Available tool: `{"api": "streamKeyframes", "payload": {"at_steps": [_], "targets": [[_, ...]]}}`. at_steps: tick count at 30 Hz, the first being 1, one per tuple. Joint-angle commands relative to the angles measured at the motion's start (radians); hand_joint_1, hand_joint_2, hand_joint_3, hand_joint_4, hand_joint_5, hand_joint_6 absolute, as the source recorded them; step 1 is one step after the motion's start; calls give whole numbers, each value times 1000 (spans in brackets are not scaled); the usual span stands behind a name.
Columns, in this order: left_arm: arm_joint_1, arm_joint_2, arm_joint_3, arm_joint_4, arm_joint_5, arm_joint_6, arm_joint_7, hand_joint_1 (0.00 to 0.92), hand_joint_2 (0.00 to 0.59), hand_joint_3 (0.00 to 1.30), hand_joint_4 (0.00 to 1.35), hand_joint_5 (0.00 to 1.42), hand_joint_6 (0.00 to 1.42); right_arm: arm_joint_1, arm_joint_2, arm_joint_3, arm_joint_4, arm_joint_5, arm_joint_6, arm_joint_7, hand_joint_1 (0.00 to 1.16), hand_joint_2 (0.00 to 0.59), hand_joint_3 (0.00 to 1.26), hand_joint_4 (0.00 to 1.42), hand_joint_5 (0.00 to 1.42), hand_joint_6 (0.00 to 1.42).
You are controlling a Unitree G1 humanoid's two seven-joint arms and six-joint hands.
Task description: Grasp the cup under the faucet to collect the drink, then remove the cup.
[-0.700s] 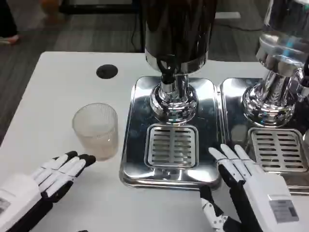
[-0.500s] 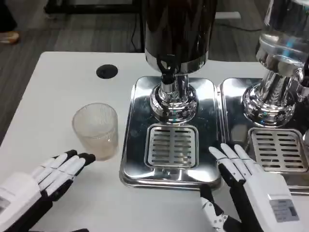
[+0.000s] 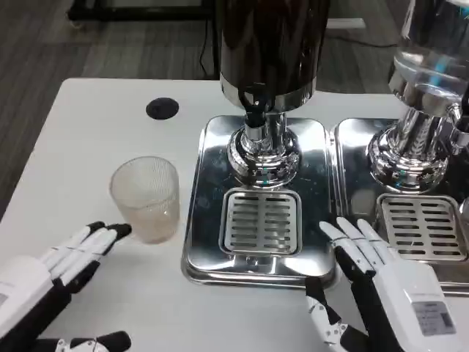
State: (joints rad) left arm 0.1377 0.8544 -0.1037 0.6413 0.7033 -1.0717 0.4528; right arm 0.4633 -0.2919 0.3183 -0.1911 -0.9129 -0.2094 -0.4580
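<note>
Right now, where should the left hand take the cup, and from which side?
Probably the middle of its ribbed side wall. The cup stands upright on the white table, open end up, left of the dispenser's drip tray. The left hand lies open just below and left of it, so coming in from that side looks the shortest way, with the tray on the far side.

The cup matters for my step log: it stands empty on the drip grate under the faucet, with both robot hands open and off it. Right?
Not quite. The head view shows the cup on the white table, left of the tray, not on the drip grate. It is empty; the left robot hand and right robot hand are open, off it.
</note>
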Motion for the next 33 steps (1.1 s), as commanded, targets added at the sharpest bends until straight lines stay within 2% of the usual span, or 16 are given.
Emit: {"api": "streamKeyframes", "payload": {"at_steps": [1,10,20,28,33], "targets": [[-53,-37,10,55,-115,27,-77,0,62,0,0,11,109,-3,3,-6,6,10,4,-3,412,485,226,141,95,195],[-121,-89,30,78,-264,126,-219,0,57,7,0,89,140,1,11,-5,5,14,4,-5,412,485,240,151,97,207],[-222,-138,37,66,-323,283,-333,0,45,40,30,146,172,4,12,-3,3,23,2,-3,412,485,250,164,107,226],[-347,-160,-15,86,-282,435,-444,0,34,31,31,145,168,7,15,1,1,29,0,-4,412,485,259,174,110,251],[-412,-172,-51,124,-275,477,-490,0,25,0,0,120,148,13,26,7,0,25,3,-13,412,485,268,174,111,270]]}}
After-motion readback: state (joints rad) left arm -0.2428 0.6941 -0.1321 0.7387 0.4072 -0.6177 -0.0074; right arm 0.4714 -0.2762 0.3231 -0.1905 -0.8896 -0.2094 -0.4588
